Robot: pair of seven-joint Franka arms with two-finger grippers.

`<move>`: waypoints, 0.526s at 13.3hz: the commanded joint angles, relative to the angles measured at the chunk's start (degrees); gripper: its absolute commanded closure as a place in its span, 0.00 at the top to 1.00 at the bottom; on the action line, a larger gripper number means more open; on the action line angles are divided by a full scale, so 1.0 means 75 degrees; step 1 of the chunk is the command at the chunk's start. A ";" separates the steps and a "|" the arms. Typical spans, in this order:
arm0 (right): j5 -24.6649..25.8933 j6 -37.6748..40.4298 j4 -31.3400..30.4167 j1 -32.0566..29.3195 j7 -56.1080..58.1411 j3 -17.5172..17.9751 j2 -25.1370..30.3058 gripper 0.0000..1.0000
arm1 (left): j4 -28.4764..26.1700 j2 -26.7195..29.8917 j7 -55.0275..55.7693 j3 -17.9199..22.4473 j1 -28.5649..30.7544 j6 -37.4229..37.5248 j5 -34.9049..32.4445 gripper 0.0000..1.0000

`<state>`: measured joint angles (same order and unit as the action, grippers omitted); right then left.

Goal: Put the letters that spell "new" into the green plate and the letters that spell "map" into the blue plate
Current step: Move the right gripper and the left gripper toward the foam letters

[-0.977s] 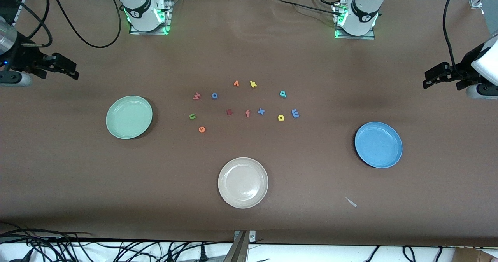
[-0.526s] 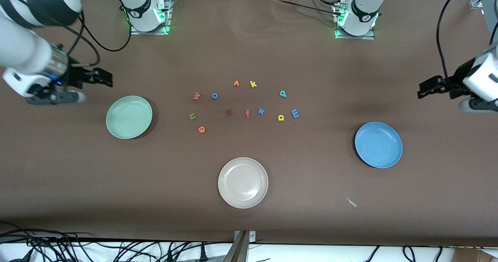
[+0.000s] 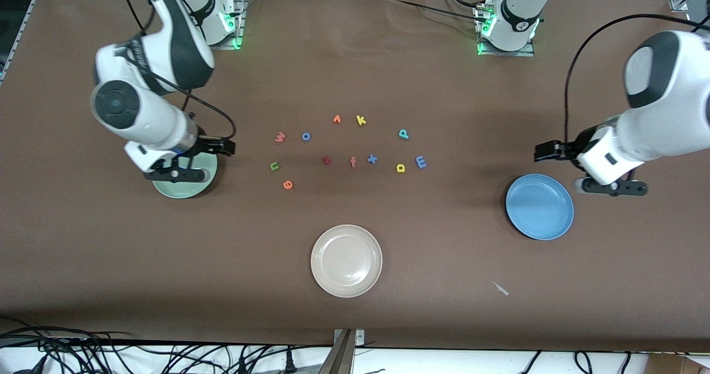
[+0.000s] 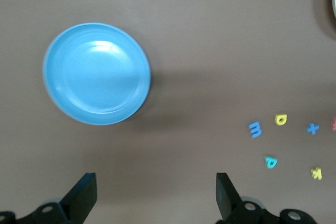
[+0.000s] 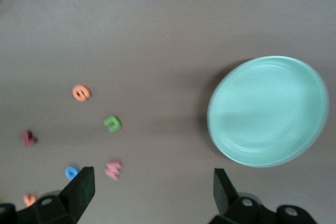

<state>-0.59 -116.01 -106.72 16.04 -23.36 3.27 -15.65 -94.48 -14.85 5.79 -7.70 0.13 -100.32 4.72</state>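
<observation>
We have nothing sorted yet: both target plates are bare and all six wanted letters still lie on the tabletop. Our right end effector hangs over the rim of the green plate with its fingers spread wide and nothing between them; from there the green n, the orange e and the pink w lie a short way off toward the middle of the tabletop, each apart from the others. Our left end effector hovers just beside the blue plate, likewise wide open and empty, and the blue m, the yellow a and the teal p sit farther from it, toward the middle. So all six pick-and-place moves remain, as we judge it. Mixed into the same cluster are letters we must leave: the blue o just beside the w, the dark red z, a pink f, the blue x near the a, the yellow k and an orange letter. The beige plate lies well apart from both end effectors, and nothing blocks either reach.
</observation>
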 commanded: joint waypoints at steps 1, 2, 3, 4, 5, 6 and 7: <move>0.0055 -0.1719 -0.0967 0.0345 -0.1250 -0.0050 -0.0313 0.99 | -0.0969 0.0164 0.1167 0.0055 -0.0776 -0.1196 0.0155 1.00; 0.0137 -0.1840 -0.0993 0.0601 -0.1894 -0.0061 -0.0466 0.97 | -0.1275 0.0164 0.1672 0.0054 -0.1080 -0.1712 0.0155 1.00; 0.0439 -0.1876 -0.0981 0.0743 -0.2643 -0.0073 -0.0653 0.94 | -0.1602 0.0164 0.2060 0.0054 -0.1408 -0.2158 0.0155 1.00; 0.0848 -0.1992 -0.0970 0.0768 -0.3416 -0.0061 -0.0875 0.90 | -0.1931 0.0164 0.2401 0.0054 -0.1609 -0.2685 0.0155 1.00; 0.1061 -0.2260 -0.0970 0.0872 -0.4364 -0.0061 -0.1098 0.88 | -0.2305 0.0141 0.2799 0.0020 -0.1878 -0.3328 0.0144 1.00; 0.1098 -0.2623 -0.0981 0.1013 -0.5278 -0.0061 -0.1356 0.87 | -0.2599 0.0048 0.3197 0.0019 -0.2077 -0.3891 0.0109 1.00; 0.1098 -0.2951 -0.0981 0.1060 -0.5925 -0.0061 -0.1521 0.84 | -0.2695 -0.0139 0.3514 0.0019 -0.2242 -0.4117 0.0062 1.00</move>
<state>6.11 -134.00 -114.20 22.68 -58.02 3.24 -24.54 -111.33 -15.34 28.23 -8.23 -14.66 -126.54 4.77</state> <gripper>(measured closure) 0.119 0.000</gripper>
